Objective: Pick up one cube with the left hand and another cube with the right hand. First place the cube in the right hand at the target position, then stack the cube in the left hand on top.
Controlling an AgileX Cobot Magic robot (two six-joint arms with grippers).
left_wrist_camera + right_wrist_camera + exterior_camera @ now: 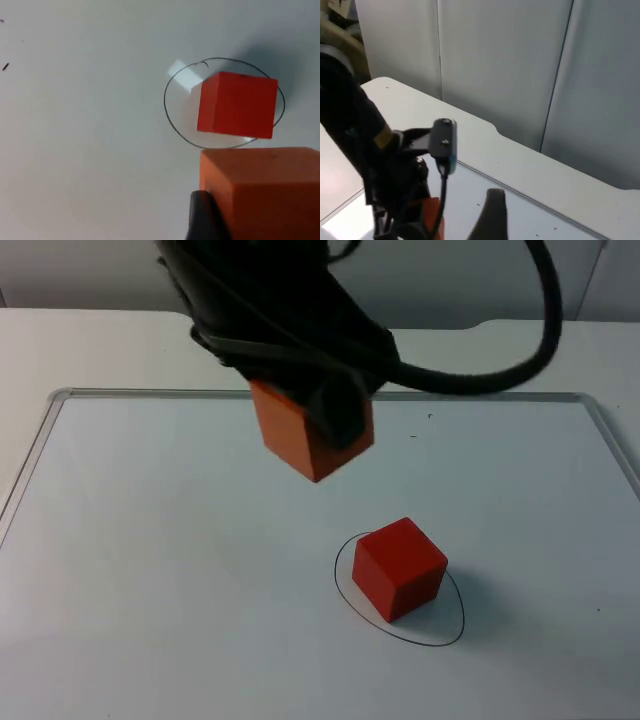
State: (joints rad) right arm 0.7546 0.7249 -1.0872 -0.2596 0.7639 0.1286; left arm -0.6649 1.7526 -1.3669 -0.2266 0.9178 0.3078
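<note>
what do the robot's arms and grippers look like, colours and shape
The left arm is matte black and bulky, ending in the left gripper with black fingers; one rounded black fingertip shows in its wrist view. On that arm there is a tan band and a small black block with two screws. The right gripper's fingertip is a dark, tapered blade.

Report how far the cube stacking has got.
Done: the red cube sits on the table inside the drawn circle, released. In hand: the left gripper holds the orange cube in the air, up and to the side of the red one, not yet above it. Left: bring it over the red cube, set it on top and let go. The right arm waits, pulled back, its fingertip looking toward the left arm.
</note>
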